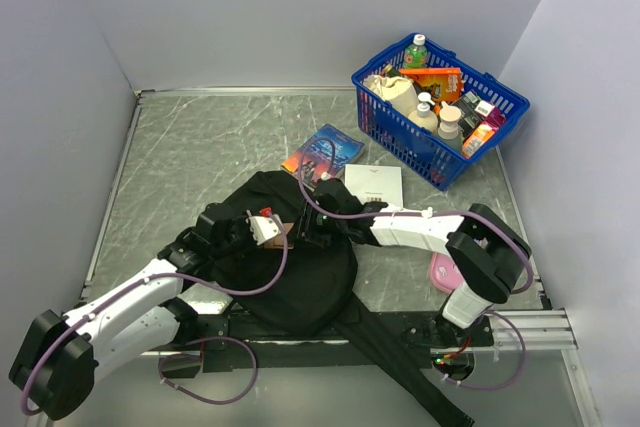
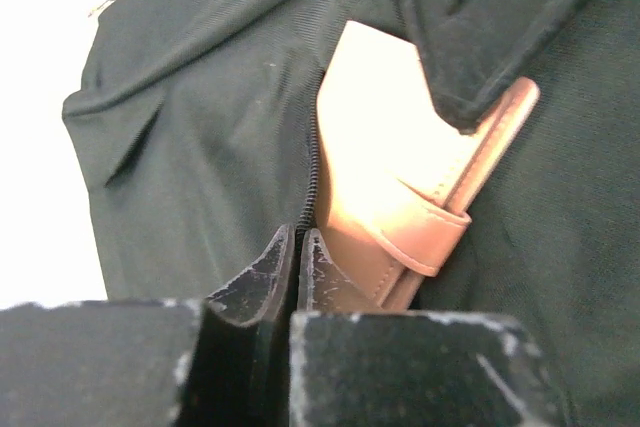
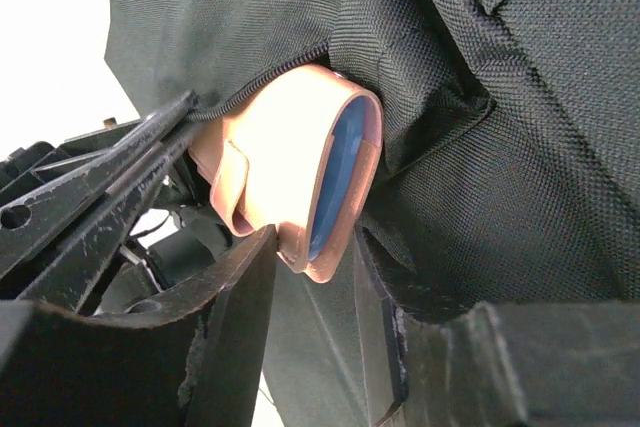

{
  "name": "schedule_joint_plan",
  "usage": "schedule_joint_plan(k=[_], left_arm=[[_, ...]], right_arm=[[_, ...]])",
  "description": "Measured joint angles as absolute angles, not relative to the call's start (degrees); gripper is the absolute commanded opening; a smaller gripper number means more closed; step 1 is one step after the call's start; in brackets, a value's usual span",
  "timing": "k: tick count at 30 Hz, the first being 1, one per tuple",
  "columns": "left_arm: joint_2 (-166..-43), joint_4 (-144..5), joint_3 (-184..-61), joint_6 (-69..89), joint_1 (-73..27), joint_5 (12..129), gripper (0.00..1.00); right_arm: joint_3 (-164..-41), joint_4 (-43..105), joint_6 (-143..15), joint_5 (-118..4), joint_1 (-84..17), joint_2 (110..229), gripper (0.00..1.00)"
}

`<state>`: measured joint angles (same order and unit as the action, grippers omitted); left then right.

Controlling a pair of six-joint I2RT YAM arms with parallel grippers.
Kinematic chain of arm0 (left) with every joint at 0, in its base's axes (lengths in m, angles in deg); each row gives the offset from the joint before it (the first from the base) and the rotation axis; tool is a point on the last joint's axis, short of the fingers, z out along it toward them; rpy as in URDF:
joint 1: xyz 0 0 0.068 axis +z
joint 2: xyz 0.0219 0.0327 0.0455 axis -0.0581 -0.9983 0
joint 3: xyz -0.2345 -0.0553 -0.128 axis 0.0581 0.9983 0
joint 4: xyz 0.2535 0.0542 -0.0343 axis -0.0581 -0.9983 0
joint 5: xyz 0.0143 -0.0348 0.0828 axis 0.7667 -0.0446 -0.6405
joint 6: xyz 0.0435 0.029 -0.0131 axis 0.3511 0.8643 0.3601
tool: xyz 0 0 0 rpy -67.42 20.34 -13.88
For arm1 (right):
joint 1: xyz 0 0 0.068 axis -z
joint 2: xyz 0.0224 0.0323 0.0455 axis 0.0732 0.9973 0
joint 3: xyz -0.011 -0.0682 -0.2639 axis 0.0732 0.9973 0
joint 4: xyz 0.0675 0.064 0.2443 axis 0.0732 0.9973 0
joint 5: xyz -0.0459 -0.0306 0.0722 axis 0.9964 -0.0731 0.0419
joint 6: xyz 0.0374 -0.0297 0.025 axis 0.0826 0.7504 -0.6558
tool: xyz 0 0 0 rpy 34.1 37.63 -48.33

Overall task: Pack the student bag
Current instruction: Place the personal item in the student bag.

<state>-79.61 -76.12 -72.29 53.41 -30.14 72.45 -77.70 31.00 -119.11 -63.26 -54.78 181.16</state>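
The student bag (image 1: 312, 282) is being shown lying flat near the front middle of the tabletop (image 1: 200, 157), its long straps being trailed off toward the near edge, and both arms are being brought together over its upper side. The left end effector (image 2: 297, 249) is being held clenched, its two fingers pressed together on the fabric lip of the bag beside the zipper line. A tan leather case (image 3: 275, 152) with a blue lining is being seen half out of that opening, with one end under the black fabric and the other end exposed. The right end effector (image 3: 318, 242) is being held astride the exposed end of the case: one finger is being pressed against the tan side, while a thin gap is being left at the other finger, so whether the case is truly being gripped cannot be told. Beyond the bag, a colourful book (image 1: 325, 152) and a white booklet (image 1: 375, 185) are being left side by side, a blue basket (image 1: 400, 140) of groceries is being kept in the far right corner, and a pink object (image 1: 443, 272) is lying by the right arm.
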Motion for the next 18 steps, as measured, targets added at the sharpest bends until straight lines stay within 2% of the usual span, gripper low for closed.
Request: schedule_joint_plan(k=[5,15,18], left_arm=[[-80.2,-74.5,-72.4,53.1,-30.1,70.0,0.01],[-80.2,-79.8,-81.7,44.8,-30.1,71.9,0.01],[-80.2,-81.1,-82.3,43.0,-30.0,73.3,0.01]], right_arm=[[-77.1,30.0,-119.3,-63.5,-54.8,181.4,0.36],[-81.1,30.6,-118.8,-63.3,-54.9,185.7,0.06],[-83.4,31.1,-118.6,-62.9,-55.3,186.3,0.0]])
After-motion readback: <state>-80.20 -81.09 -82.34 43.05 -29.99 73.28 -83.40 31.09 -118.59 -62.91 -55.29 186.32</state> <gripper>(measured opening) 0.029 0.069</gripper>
